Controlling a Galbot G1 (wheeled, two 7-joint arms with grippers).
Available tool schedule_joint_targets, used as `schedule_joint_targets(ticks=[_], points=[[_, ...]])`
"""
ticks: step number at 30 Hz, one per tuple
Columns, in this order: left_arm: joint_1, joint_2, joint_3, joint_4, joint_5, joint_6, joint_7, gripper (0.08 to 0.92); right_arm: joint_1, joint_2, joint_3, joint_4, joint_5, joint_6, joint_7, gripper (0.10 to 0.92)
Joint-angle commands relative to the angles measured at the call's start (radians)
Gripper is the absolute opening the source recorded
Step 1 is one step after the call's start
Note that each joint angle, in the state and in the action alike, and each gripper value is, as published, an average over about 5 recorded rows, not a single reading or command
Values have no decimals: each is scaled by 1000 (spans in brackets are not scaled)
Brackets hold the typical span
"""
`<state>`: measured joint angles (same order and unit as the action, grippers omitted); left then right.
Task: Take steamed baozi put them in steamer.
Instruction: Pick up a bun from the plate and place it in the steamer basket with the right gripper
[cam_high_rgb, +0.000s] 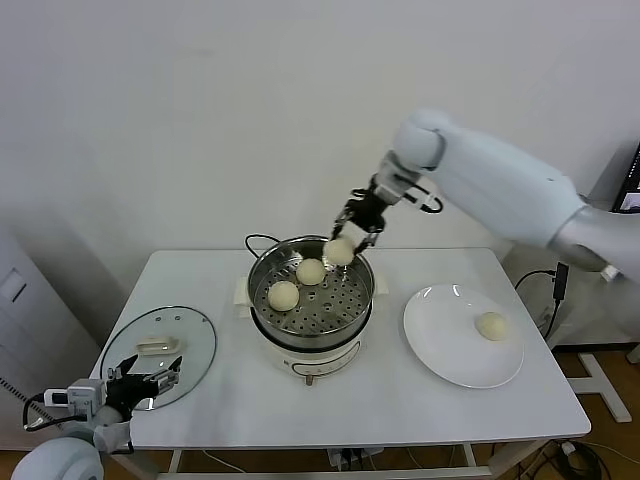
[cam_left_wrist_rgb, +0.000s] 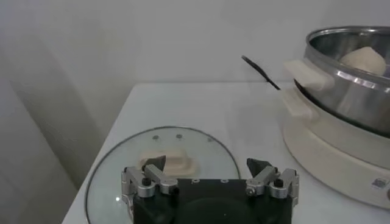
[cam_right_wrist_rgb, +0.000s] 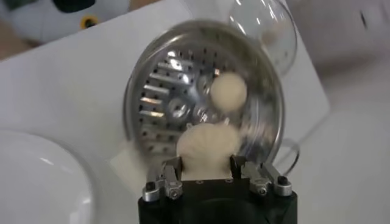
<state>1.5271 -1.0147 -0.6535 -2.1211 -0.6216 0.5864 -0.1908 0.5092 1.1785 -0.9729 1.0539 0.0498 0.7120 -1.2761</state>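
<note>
Plain white wall (cam_high_rgb: 200, 120) behind – white table (cam_high_rgb: 400, 400) on thin legs, grey cabinet (cam_high_rgb: 25, 330) beside it.

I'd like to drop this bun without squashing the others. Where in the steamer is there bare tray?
The right gripper holds a baozi over the steamer's back rim. Two buns sit along the tray's left and back. The front-right of the perforated tray is bare. The left gripper waits open by the glass lid.
</note>
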Motion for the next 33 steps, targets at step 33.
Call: schedule_joint_targets(ticks=[33], points=[[6, -3, -4, -3, -2, -4, 2, 823, -207, 61, 20, 176, -311, 161, -12, 642]])
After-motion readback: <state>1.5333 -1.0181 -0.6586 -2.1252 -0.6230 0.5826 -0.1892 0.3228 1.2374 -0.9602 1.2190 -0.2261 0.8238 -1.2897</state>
